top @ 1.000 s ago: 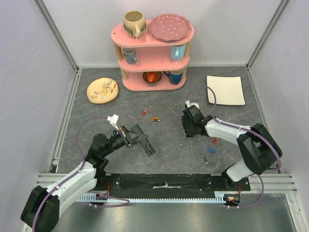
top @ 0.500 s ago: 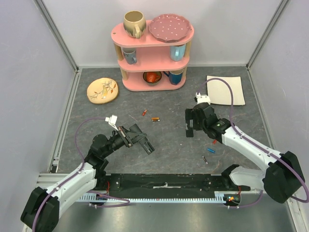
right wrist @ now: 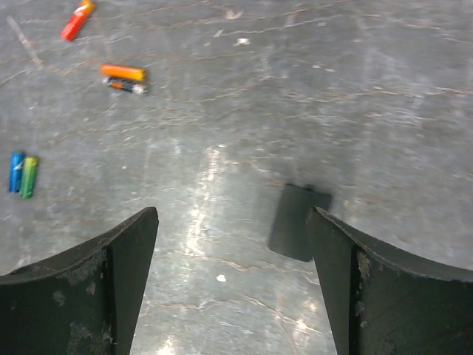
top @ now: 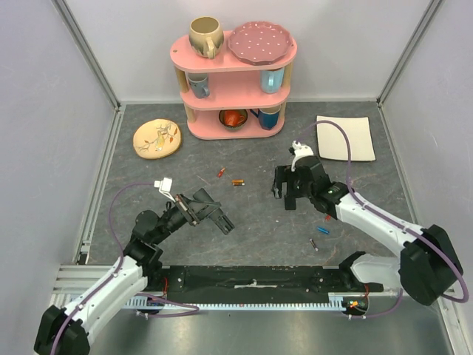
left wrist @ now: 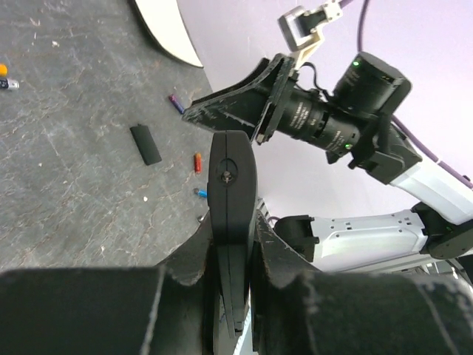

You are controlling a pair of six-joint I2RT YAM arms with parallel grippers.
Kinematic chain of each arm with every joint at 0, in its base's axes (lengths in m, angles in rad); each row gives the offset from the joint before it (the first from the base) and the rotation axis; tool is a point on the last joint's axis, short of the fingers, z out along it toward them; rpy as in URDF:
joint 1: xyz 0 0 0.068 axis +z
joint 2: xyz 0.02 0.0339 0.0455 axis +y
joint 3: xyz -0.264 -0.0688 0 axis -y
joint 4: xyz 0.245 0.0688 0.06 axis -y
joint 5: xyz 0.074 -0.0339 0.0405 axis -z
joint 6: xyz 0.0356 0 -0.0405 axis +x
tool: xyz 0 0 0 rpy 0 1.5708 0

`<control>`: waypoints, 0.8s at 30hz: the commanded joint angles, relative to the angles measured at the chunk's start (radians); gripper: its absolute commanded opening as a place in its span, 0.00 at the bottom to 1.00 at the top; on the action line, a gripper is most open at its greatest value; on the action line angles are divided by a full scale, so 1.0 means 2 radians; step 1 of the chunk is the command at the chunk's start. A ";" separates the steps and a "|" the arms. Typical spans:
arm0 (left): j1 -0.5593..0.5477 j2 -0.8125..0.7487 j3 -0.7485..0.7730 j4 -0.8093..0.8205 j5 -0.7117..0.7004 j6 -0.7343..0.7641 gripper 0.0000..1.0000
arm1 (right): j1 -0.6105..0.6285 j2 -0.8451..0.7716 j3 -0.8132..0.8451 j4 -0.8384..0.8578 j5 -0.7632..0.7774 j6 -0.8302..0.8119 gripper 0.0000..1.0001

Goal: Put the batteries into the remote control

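Grey mottled tabletop (top: 148,185) is filling the top view. The left gripper (top: 213,212) is clamping the remote (top: 225,222), while the right gripper (top: 288,194) is hanging well apart from it, with three batteries (top: 323,229) lying near its arm.

From the left wrist, the remote (left wrist: 233,177) is standing upright, pinched between the fingers (left wrist: 194,255); a black cover (left wrist: 145,143) is lying beyond it, to its left.

From the right wrist, the fingers (right wrist: 126,251) are spreading wide. The cover (right wrist: 298,222) is lying just inside the right finger, and an orange battery (right wrist: 124,72) is sitting ahead-left.
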 commanded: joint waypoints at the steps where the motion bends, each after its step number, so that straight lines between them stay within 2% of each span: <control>1: 0.003 -0.043 0.013 -0.051 -0.009 0.022 0.02 | 0.014 0.026 0.025 0.060 -0.091 -0.028 0.89; 5: 0.003 -0.049 0.013 -0.039 0.043 0.030 0.02 | 0.044 0.063 0.052 0.049 -0.051 -0.045 0.88; 8: 0.004 -0.029 0.005 0.038 0.092 0.016 0.02 | 0.067 0.088 0.078 0.037 -0.029 -0.049 0.87; 10: 0.005 -0.009 -0.006 0.129 0.119 -0.009 0.02 | 0.077 0.093 0.085 0.039 -0.017 -0.046 0.87; 14: 0.005 0.045 -0.018 0.251 0.166 -0.043 0.02 | 0.087 0.098 0.082 0.045 -0.006 -0.037 0.87; 16: 0.005 0.057 -0.020 0.275 0.172 -0.049 0.02 | 0.089 0.101 0.082 0.046 -0.003 -0.036 0.87; 24: 0.005 0.055 -0.022 0.263 0.162 -0.052 0.02 | 0.091 0.122 0.097 0.038 0.021 -0.024 0.87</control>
